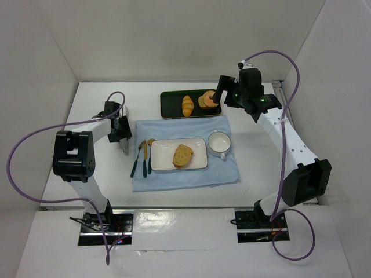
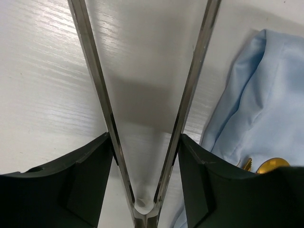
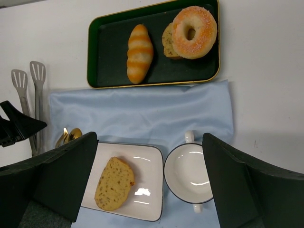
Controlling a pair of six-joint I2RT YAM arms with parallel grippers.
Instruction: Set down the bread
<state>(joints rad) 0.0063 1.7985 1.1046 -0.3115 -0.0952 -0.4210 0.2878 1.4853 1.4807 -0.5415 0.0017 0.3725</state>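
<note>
Bread, where is it? (A)
Flat on the right half of the white plate, crumb face up. The plate is on the blue cloth mid-table, with a cup just right of it. (B)
How do you think it handles? (A)
I'd guess light, soft and a bit crumbly. The crumb looks porous, so probably not slippery, but a hard squeeze could dent or tear it. The crust edge looks like the firmest part. (B)
Best hold? (A)
Across the crust, at the two long sides. It lies flat, so one blade likely has to slide under an edge first. (B)
Left gripper? (A)
It sits left of the cloth, clamped on metal tongs near their hinge. The wrist view shows the tong arms spread in a V over bare table and touching nothing. (B)
Right gripper? (A)
Fingers wide apart and empty, up at the far right over the dark tray. The tray holds a croissant and a doughnut, and it's well apart from the bread. (B)
Status? (A)
I'd call it on the plate, no tool on it. (B)
</note>
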